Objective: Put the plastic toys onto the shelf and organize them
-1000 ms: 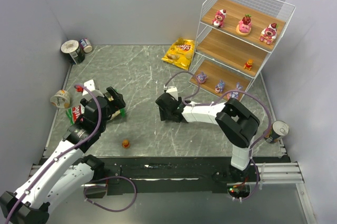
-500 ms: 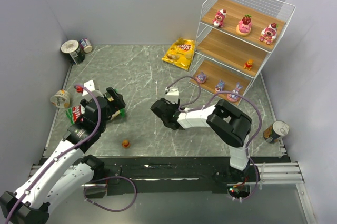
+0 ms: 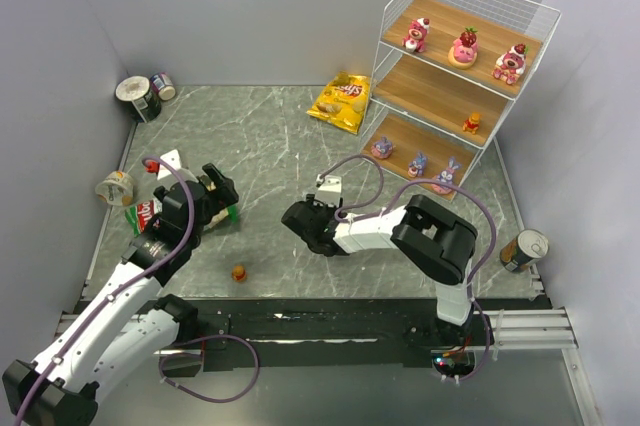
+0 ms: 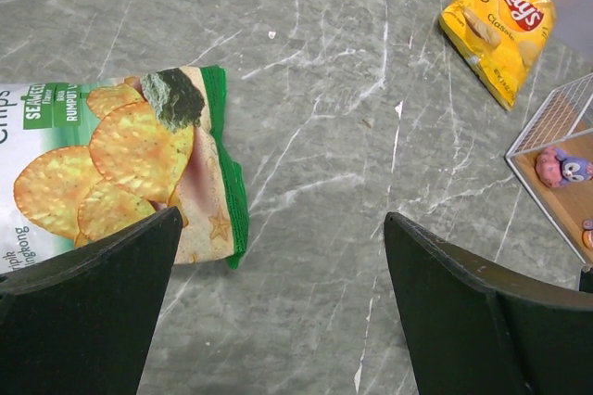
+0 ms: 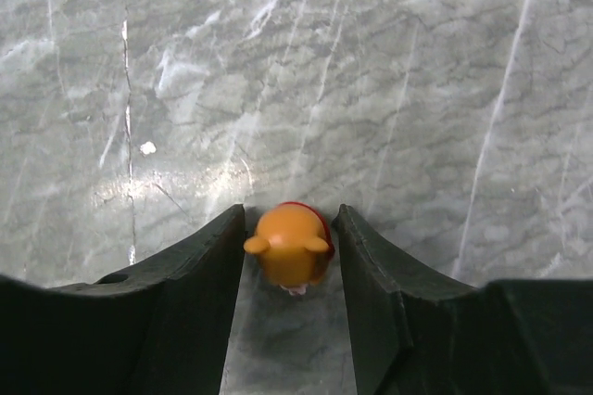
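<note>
The white wire shelf [image 3: 400, 6] stands at the back right. Three strawberry toys [image 3: 465, 46] are on its top board, one orange toy [image 3: 470, 124] on the middle board, and three purple toys [image 3: 418, 162] on the bottom board. My right gripper [image 3: 298, 226] is low over the table's middle. In the right wrist view it [image 5: 289, 212] is closing on a small orange toy [image 5: 289, 247], one finger on each side. Another orange toy [image 3: 238, 273] stands on the table near the front. My left gripper [image 3: 215, 196] is open and empty [image 4: 283, 217] beside a green chip bag [image 4: 120, 172].
A yellow chip bag [image 3: 340, 101] lies left of the shelf. Tin cans stand at the back left corner [image 3: 138, 96], the left wall [image 3: 115, 187] and the right edge [image 3: 522, 249]. The left wrist view shows the shelf corner [image 4: 556, 117] with a purple toy [image 4: 563, 167].
My right gripper has turned in place. The left arm has barely moved. The orange toy on the table stays in place.
</note>
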